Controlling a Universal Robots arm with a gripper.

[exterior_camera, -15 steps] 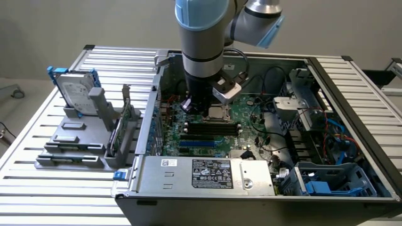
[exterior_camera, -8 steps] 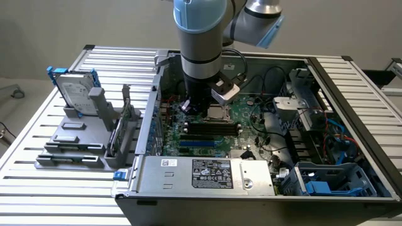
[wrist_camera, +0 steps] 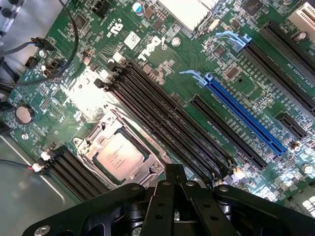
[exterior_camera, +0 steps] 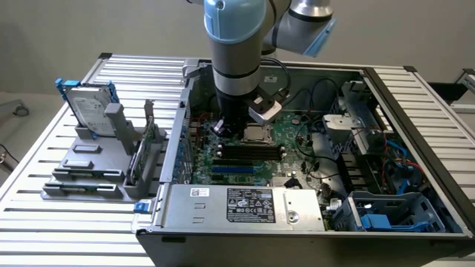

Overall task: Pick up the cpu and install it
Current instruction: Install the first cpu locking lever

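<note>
The gripper (wrist_camera: 174,184), fingers pressed together and holding nothing, hangs just above the motherboard (wrist_camera: 197,64), with the cpu (wrist_camera: 119,156) seated flat in its socket (wrist_camera: 93,147) right beside the fingertips.

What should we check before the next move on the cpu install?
1. cpu lying in the socket: ok, sits inside the metal frame.
2. cpu flat and square to the frame: ok, as far as the wrist view shows.
3. gripper off the cpu: ok, it is beside the socket, over the memory slots.
4. gripper carrying anything: no.
5. Socket frame closed and latched: cannot tell.
6. Arm inside the computer case, above the motherboard: ok.
</note>
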